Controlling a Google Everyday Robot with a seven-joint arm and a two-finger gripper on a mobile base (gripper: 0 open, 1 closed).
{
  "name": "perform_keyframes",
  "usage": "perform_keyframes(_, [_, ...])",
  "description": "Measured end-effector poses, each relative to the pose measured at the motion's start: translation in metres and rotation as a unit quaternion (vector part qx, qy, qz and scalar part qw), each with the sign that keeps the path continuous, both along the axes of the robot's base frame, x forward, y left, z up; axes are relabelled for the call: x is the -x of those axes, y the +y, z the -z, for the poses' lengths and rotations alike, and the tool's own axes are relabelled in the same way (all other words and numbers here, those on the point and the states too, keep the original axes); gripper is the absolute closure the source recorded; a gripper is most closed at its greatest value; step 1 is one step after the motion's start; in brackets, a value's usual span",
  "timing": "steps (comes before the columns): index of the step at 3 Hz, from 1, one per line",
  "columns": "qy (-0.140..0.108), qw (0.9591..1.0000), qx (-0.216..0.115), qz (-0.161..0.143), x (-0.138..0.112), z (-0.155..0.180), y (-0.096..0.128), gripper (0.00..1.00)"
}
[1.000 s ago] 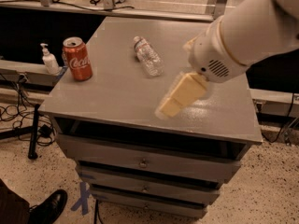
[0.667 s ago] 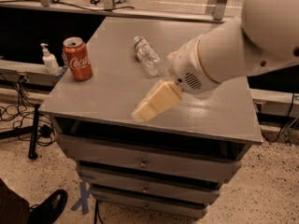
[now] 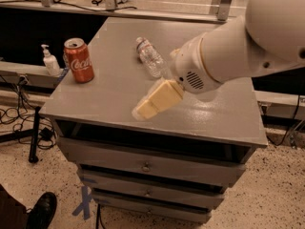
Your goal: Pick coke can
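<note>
The coke can [image 3: 79,60], red-orange with white script and a silver top, stands upright near the left edge of the grey cabinet top [image 3: 114,89]. My gripper [image 3: 143,110] hangs over the middle front of the cabinet top, to the right of the can and well apart from it. Its cream-coloured fingers [image 3: 157,99] point down and to the left. The large white arm fills the upper right of the view.
A clear plastic water bottle [image 3: 150,57] lies on its side on the cabinet top, behind the gripper. A white pump bottle [image 3: 49,61] stands on a ledge left of the cabinet. Drawers are below. A shoe [image 3: 42,210] and cables are on the floor at left.
The arm and gripper have moved left across the cabinet top, closer to the can. The can and the bottle have not moved.
</note>
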State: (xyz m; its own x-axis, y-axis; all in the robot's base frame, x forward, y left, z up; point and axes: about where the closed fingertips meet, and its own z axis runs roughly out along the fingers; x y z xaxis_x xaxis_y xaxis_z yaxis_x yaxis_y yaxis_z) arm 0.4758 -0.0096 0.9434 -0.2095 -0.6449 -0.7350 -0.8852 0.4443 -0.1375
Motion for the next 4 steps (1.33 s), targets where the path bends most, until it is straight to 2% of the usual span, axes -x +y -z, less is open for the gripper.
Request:
perform_keyframes(1, [-0.012, 0.9995, -0.029, 0.005, -0.006, 0.005, 0.016, 0.00])
perform_keyframes(2, [-0.026, 0.9962, -0.083, 0.010, -0.023, 0.011, 0.051, 0.00])
perform_keyframes(3, [-0.028, 0.9906, -0.133, 0.015, -0.038, 0.021, 0.082, 0.00])
perform_keyframes(4, [-0.033, 0.9834, -0.178, 0.018, -0.053, 0.024, 0.113, 0.00])
